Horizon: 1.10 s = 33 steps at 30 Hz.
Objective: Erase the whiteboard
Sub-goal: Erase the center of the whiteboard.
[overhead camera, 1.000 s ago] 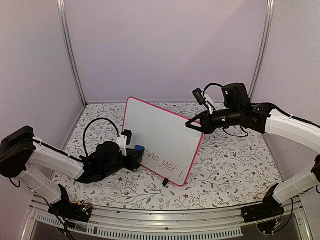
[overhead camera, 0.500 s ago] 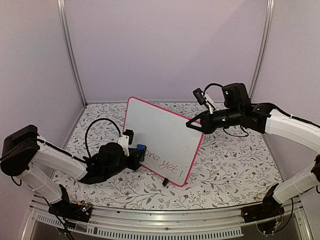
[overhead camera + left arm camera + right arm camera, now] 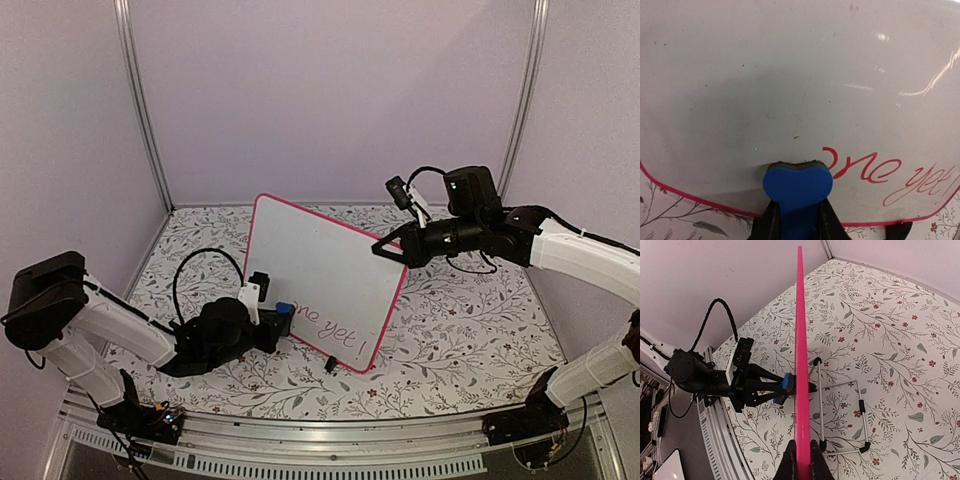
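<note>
The whiteboard stands tilted on the floral table, pink-framed, with red handwriting along its lower right. In the left wrist view the writing starts just right of the blue eraser. My left gripper is shut on the blue eraser, whose dark felt face presses against the whiteboard near the lower edge. My right gripper is shut on the whiteboard's upper right edge. From the right wrist the whiteboard shows edge-on, pinched between my right gripper.
A wire stand with black tips props the board from behind. A black cable loops above the left arm. A small black foot sits at the board's lower edge. Enclosure walls and metal posts ring the table.
The left gripper has slid the eraser down the board's left part toward the lower edge and is still moving, beside the start of the writing. The right arm and board have stayed still.
</note>
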{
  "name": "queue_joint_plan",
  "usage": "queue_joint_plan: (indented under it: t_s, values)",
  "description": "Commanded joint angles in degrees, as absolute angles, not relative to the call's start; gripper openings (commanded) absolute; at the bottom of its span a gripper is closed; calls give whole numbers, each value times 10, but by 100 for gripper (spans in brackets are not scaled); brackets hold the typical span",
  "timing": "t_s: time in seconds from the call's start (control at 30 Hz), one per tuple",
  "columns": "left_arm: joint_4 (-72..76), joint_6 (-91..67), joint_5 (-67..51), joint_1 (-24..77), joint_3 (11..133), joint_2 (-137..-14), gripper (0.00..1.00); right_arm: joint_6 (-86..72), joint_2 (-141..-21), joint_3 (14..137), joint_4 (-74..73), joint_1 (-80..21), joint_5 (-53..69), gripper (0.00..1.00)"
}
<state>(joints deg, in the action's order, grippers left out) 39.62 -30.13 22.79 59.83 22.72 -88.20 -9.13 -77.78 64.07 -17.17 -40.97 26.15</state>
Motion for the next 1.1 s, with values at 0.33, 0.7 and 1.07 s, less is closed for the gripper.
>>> queue_joint_plan:
  t_s: [0.33, 0.7, 1.07]
  values:
    - [389, -328, 214, 624, 208, -924, 5, -49, -789, 632, -215, -424, 297, 0]
    - [382, -324, 220, 632, 205, -906, 5, -49, -788, 634, -216, -424, 297, 0]
    - [340, -272, 256, 618, 247, -849, 5, -49, -789, 631, -215, -424, 296, 0]
